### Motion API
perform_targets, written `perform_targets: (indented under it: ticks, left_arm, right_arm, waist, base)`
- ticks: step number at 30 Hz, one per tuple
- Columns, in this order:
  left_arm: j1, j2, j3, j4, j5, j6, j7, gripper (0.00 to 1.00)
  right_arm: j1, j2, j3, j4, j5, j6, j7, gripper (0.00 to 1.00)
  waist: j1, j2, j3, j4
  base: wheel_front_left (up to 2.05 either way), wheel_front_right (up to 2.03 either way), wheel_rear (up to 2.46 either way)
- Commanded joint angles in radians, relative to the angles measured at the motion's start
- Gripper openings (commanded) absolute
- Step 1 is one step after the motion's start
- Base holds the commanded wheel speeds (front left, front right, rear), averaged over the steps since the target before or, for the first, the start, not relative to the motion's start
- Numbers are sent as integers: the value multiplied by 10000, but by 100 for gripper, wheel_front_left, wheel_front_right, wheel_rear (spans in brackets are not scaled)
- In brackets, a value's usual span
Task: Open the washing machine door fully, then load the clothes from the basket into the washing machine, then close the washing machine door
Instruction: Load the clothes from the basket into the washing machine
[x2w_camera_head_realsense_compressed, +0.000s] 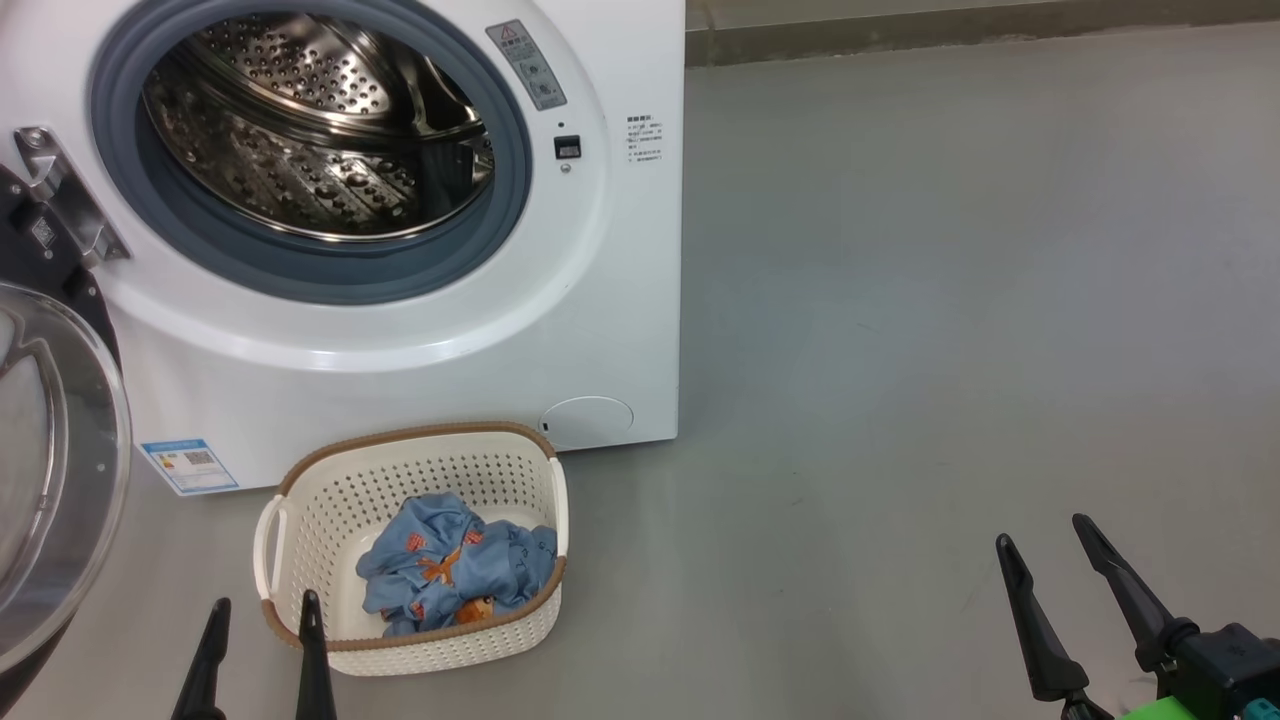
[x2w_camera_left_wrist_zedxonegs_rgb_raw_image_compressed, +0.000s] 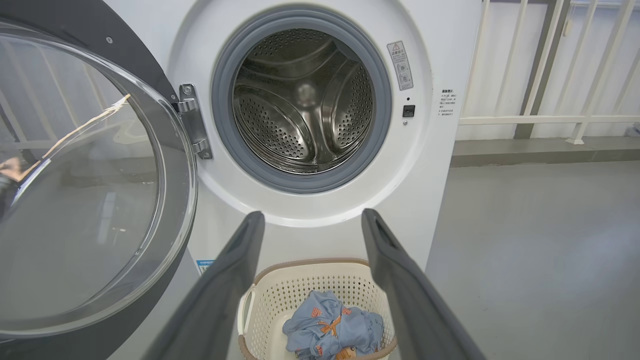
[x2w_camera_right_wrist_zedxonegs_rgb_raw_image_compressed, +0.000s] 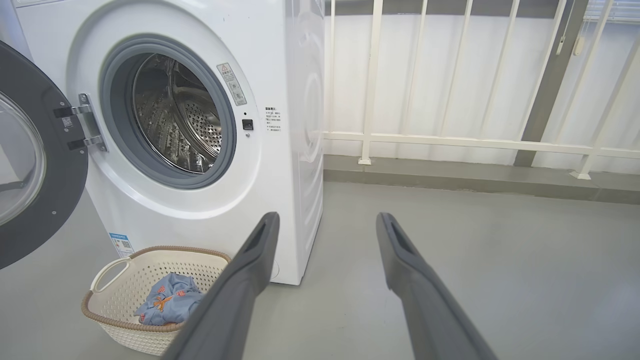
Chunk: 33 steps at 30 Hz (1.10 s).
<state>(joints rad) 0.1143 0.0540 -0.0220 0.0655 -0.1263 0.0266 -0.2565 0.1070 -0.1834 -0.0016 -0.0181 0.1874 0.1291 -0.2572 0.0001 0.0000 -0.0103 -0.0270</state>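
**Q:** Door status?

**A:** The washing machine door (x2w_camera_head_realsense_compressed: 50, 450) stands swung wide on its hinge (x2w_camera_head_realsense_compressed: 60, 190), at 9 o'clock in the head view, with the glass bowl turned away from the opening. The washing machine (x2w_camera_head_realsense_compressed: 420, 340) fills 11 o'clock. Its grey-blue seal (x2w_camera_head_realsense_compressed: 300, 270) rings the steel drum (x2w_camera_head_realsense_compressed: 300, 130), whose perforated wall is in plain sight.

**Q:** Location of the load?

**A:** The basket (x2w_camera_head_realsense_compressed: 420, 470) sits on the grey floor (x2w_camera_head_realsense_compressed: 900, 300) just in front of the machine, below the opening, at 7 o'clock. The clothes (x2w_camera_head_realsense_compressed: 450, 565) lie inside it. 1 light blue garment with orange prints is visible, bunched toward 5 o'clock of the basket floor. A blue energy sticker (x2w_camera_head_realsense_compressed: 188, 465) shows on the cabinet at 10 o'clock from the basket.

**Q:** Left arm?

**A:** The left gripper (x2w_camera_head_realsense_compressed: 265, 598) is at 7 o'clock on the bottom edge, its 2 fingers spread wide and holding nothing. 1 fingertip overlaps the basket's near rim – contact cannot be confirmed. In the left wrist view the fingers frame the basket and point at the machine front.

**Q:** Right arm?

**A:** The right gripper (x2w_camera_head_realsense_compressed: 1042, 528) is at 4 o'clock, over bare floor and well apart from the basket – jaws wide, nothing between them. A white railing (x2w_camera_right_wrist_zedxonegs_rgb_raw_image_compressed: 450, 140) runs behind it in the right wrist view.
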Motion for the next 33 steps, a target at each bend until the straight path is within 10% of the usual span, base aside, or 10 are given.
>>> perform_targets:
  ticks: [1, 33]
  left_arm:
    - [-305, 131, 301, -230, 21, 102, -53, 100]
    - [-434, 275, 167, -173, 176, 282, -53, 100]
  right_arm:
    - [-186, -100, 223, -221, 90, 16, -46, 100]
    - [-234, -130, 171, -194, 149, 16, -46, 100]
  waist:
    - [-1, 0, 3, -4]
    - [-1, 0, 94, 85]
  base:
    - [0, 0, 0]
    - [101, -101, 0]
